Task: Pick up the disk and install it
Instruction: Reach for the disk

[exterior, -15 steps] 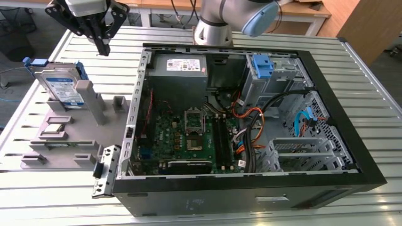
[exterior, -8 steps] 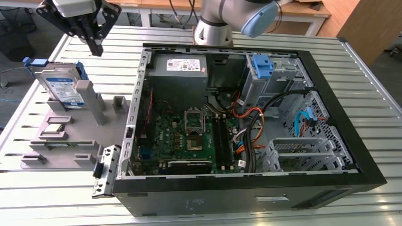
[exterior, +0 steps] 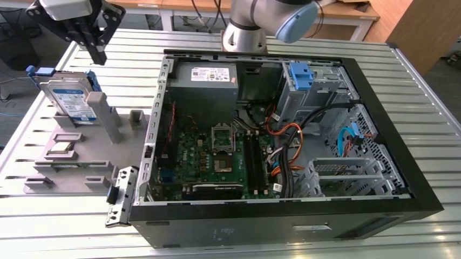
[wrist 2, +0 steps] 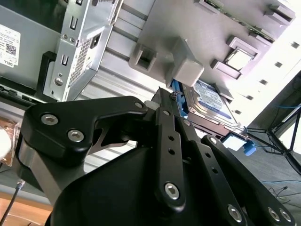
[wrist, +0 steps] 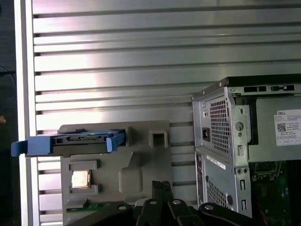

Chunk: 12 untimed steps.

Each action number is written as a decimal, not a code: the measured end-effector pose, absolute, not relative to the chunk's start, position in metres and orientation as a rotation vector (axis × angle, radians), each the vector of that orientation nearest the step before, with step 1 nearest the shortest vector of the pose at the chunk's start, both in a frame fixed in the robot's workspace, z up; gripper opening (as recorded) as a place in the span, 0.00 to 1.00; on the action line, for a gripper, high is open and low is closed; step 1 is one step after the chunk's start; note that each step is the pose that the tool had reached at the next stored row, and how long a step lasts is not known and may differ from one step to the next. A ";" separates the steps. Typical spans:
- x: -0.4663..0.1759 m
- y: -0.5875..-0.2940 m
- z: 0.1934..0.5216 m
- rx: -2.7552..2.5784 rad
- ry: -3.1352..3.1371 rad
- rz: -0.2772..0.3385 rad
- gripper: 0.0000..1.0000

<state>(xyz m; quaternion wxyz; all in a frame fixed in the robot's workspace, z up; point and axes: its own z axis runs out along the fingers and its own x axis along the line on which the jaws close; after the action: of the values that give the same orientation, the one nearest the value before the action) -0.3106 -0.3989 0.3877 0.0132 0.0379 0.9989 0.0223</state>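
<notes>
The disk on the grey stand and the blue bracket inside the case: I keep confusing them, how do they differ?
The disk holds a silver drive with a blue-and-white label; the blue bracket looks like bare plastic. The disk stands on edge in the grey stand, outside the case; the blue bracket sits inside it. The gripper hangs near the disk, far from the blue bracket. Both show blue plastic.
</notes>
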 end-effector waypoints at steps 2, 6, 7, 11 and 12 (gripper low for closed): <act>-0.316 -0.399 0.387 0.118 3.112 0.069 0.10; -0.326 -0.399 0.386 0.118 3.112 0.069 0.10; -0.329 -0.399 0.386 0.118 3.112 0.069 0.10; -0.342 -0.399 0.385 0.118 3.112 0.069 0.10; -0.345 -0.399 0.384 0.118 3.112 0.069 0.10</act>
<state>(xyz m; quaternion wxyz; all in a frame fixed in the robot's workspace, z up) -0.3446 -0.3989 0.3845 0.0131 0.0379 0.9989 0.0222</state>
